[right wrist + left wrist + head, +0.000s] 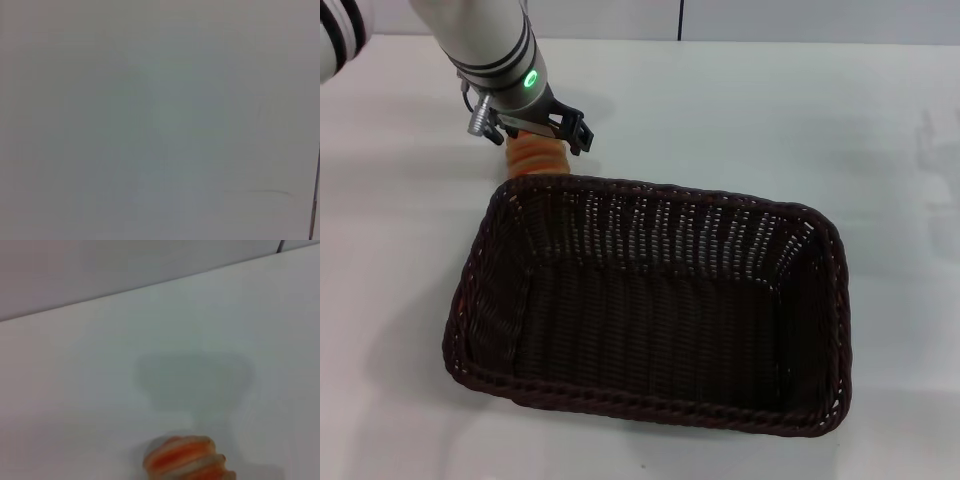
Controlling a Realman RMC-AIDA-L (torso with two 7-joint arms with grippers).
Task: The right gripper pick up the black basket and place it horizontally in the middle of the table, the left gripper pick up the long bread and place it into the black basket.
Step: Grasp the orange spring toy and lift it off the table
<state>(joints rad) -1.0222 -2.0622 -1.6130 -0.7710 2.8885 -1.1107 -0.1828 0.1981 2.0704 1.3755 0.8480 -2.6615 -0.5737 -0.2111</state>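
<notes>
Left gripper [535,135] at eleven o'clock clamps the bread [538,156] beyond the basket [650,300]; the loaf looks light and soft, best held mid-length, gently

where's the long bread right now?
Head view: the tan, orange-striped oblong bread loaf is at the left pincer, just beyond the far-left rim of the dark woven wicker basket, not inside it, on the left of the white table.

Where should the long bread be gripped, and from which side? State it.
Across the long bread's narrow width, from above: it is oblong, and the black basket's far rim crowds its near side. The left gripper is right over it.
</notes>
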